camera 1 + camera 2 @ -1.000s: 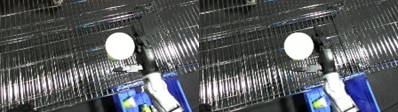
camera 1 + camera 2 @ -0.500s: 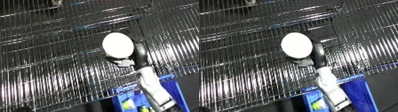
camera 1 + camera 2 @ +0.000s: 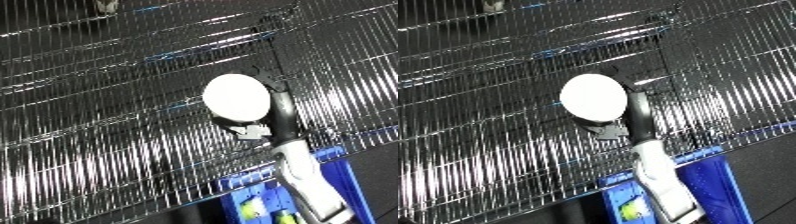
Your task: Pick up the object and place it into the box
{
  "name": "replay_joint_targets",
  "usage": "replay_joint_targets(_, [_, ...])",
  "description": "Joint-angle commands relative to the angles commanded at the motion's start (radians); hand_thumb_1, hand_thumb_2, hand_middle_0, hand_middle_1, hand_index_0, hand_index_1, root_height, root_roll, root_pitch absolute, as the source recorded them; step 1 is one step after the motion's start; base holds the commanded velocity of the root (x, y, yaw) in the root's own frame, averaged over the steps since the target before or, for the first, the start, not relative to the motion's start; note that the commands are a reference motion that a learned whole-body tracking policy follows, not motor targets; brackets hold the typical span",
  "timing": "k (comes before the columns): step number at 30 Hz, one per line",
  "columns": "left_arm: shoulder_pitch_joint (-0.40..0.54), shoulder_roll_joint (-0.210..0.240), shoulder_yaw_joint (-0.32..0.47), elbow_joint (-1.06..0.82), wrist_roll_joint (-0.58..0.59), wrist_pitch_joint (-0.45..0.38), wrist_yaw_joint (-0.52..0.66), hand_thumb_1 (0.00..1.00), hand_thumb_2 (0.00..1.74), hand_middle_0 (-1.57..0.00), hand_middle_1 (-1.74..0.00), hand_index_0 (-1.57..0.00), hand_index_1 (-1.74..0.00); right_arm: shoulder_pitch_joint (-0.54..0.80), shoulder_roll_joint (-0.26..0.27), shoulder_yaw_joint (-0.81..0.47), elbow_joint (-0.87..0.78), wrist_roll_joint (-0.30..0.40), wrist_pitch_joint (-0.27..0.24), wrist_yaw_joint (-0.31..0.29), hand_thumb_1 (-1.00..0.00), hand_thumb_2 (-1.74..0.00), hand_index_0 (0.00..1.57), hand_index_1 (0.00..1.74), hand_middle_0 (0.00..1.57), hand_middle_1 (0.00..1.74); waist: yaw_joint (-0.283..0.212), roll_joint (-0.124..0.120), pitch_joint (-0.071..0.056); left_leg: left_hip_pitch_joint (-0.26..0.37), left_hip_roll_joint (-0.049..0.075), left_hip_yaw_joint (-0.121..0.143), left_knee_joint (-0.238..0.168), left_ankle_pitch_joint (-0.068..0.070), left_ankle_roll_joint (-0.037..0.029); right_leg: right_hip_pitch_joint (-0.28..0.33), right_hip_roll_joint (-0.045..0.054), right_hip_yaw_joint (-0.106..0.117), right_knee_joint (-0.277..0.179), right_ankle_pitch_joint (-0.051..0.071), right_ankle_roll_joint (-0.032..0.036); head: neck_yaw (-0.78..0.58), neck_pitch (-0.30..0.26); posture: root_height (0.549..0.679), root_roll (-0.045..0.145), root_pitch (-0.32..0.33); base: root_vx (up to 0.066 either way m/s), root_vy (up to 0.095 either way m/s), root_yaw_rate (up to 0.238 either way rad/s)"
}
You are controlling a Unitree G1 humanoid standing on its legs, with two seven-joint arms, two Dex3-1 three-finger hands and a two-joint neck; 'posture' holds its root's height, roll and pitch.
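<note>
Up against the wire shelving (image 3: 107, 100) sits the object I am after, a round white disc (image 3: 236, 97) whose flat pale face is turned toward my camera, roughly at the middle of both eye views. My right hand (image 3: 277, 107) is on it: the black fingers wrap the disc's right edge and underside, so I read the hand as closed round the disc, holding it in front of the shelf wires. Whether the disc touches the wires behind it I cannot tell. Just under the disc a small pale grey part shows at the wrist, and from there the white and silver forearm (image 3: 663, 182) runs down toward the lower edge of the view. Below the shelf's front rail, beside that forearm, is the blue bin (image 3: 713, 185), with something yellow-green inside that is too blurred to name. My left hand appears in neither view.
</note>
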Motion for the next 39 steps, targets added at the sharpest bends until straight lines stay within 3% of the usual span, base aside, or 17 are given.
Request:
replay_joint_targets(8, [0.041,-0.01,0.047,0.006,0.024,-0.007,-0.017,1.0,1.74,-1.57,-1.74,-1.57,-1.74,0.145,0.006,-0.069,-0.208,-0.053,0.012,-0.032,-0.75,-1.3,1.18,1.3,1.18,1.3,-0.043,-0.024,0.0,0.063,0.02,0.012,-0.037,-0.002,-0.0041,0.058,0.0105,0.019,-0.048,0.012,0.0059,-0.019,-0.019,0.611,0.046,0.144,-0.023,-0.008,-0.134])
replay_joint_targets(16, [0.064,-0.012,0.087,0.009,0.045,0.002,-0.024,1.0,1.74,-1.57,-1.74,-1.57,-1.74,0.295,0.037,-0.127,-0.341,-0.075,-0.01,-0.06,-0.75,-1.3,1.18,1.3,1.18,1.3,-0.087,-0.046,0.0,0.122,0.039,0.025,-0.06,-0.01,-0.0074,0.118,0.0186,0.043,-0.095,0.026,0.0129,-0.01,-0.053,0.617,0.046,0.122,-0.022,-0.018,-0.16])
replay_joint_targets(26, [0.105,-0.005,0.133,-0.007,0.048,0.016,-0.05,1.0,1.74,-1.57,-1.74,-1.57,-1.74,0.498,0.059,-0.202,-0.439,-0.083,-0.076,-0.111,-0.75,-1.3,1.18,1.3,1.18,1.3,-0.138,-0.062,0.0,0.209,0.057,0.051,-0.079,-0.034,-0.0008,0.21,0.0267,0.072,-0.147,0.027,0.0178,0.071,-0.09,0.628,0.049,0.088,-0.025,-0.002,-0.189])
replay_joint_targets(33, [0.135,-0.007,0.154,-0.008,0.041,0.01,-0.059,1.0,1.74,-1.57,-1.74,-1.57,-1.74,0.627,0.054,-0.262,-0.456,-0.062,-0.14,-0.135,-0.75,-1.3,1.18,1.3,1.18,1.3,-0.18,-0.059,0.0,0.271,0.065,0.073,-0.093,-0.049,0.0005,0.269,0.0272,0.093,-0.176,0.024,0.019,0.15,-0.127,0.634,0.058,0.06,-0.017,0.024,-0.178])
replay_joint_targets(39, [0.171,-0.03,0.159,-0.006,0.025,-0.012,-0.055,1.0,1.74,-1.57,-1.74,-1.57,-1.74,0.725,0.038,-0.307,-0.453,-0.057,-0.171,-0.137,-0.75,-1.3,1.18,1.3,1.18,1.3,-0.223,-0.037,-0.003,0.324,0.067,0.102,-0.128,-0.046,-0.0047,0.3,0.0273,0.118,-0.205,0.023,0.0176,0.22,-0.151,0.638,0.071,0.046,-0.006,0.083,-0.166])
